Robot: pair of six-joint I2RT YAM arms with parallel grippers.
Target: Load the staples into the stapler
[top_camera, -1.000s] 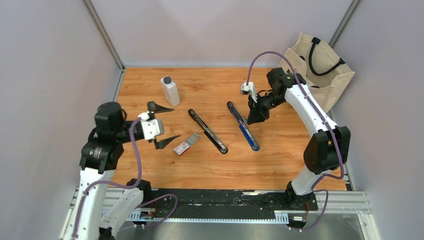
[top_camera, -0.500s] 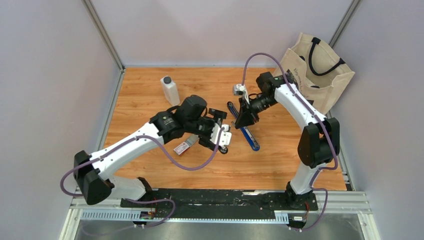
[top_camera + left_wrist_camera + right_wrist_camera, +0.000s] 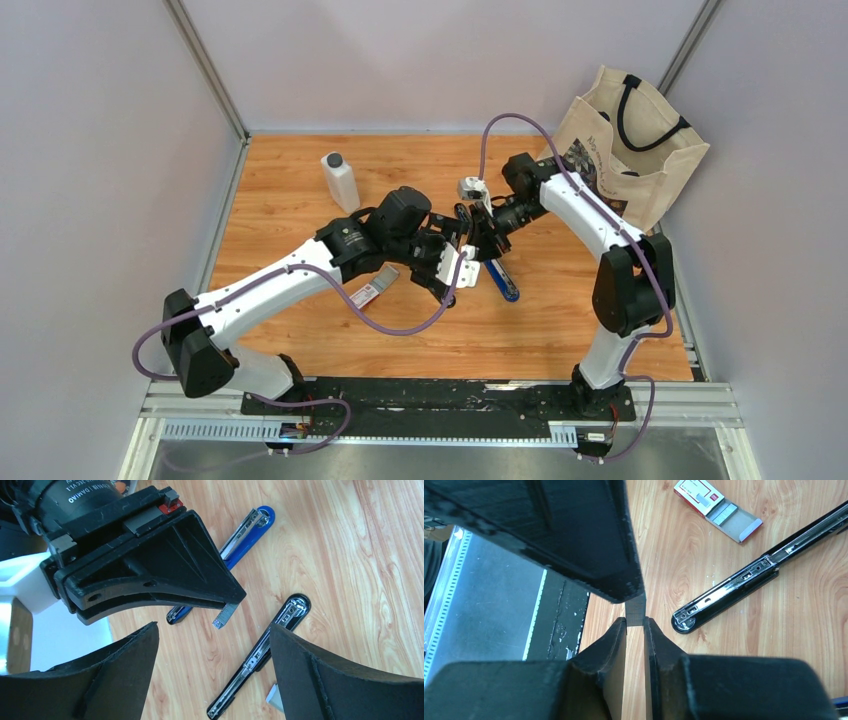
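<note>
The left pincer (image 3: pixel 212 632) has been swung mid-frame, held apart. The right pincer (image 3: pixel 635 625) is clamped on a short grey metal staple strip (image 3: pixel 224 616).

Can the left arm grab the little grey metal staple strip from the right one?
Probably yes: the left gripper is open, seemingly straddling the grey metal staple strip that pokes from the shut right gripper, nothing between.

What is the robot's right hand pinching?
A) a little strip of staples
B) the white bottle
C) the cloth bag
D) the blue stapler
A: the right hand is shut on a little grey strip of staples, which pokes out of its grip in both wrist views.
</note>
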